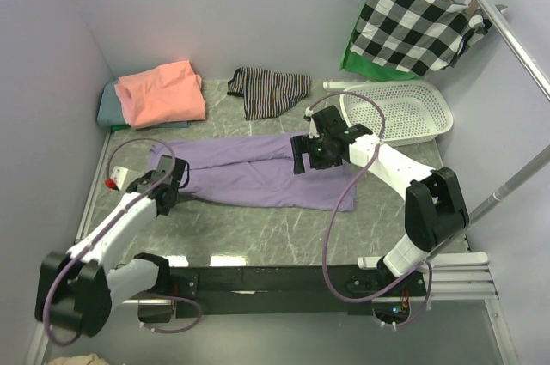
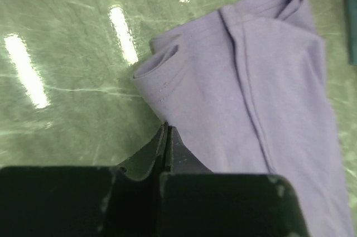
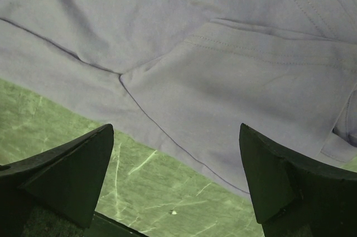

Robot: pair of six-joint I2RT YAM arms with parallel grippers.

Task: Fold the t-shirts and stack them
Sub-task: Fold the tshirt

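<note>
Robot lab test cell. Plain walls point(image 1: 51, 64) box in a marble-look table point(image 1: 258, 228) w/ robot arms point(image 1: 391, 167) bolted to a black rail point(image 1: 275, 279). Laundry basket point(image 1: 430, 129) & clothes rail point(image 1: 507, 34) alongside.

The top camera looks down from high behind, at six o'clock, over the whole green marbled surface point(image 1: 258, 228). Both wrist cameras peer closely at the spread lavender-purple cotton t-shirt point(image 1: 249, 172): left at its nine o'clock end, right towards three.
</note>
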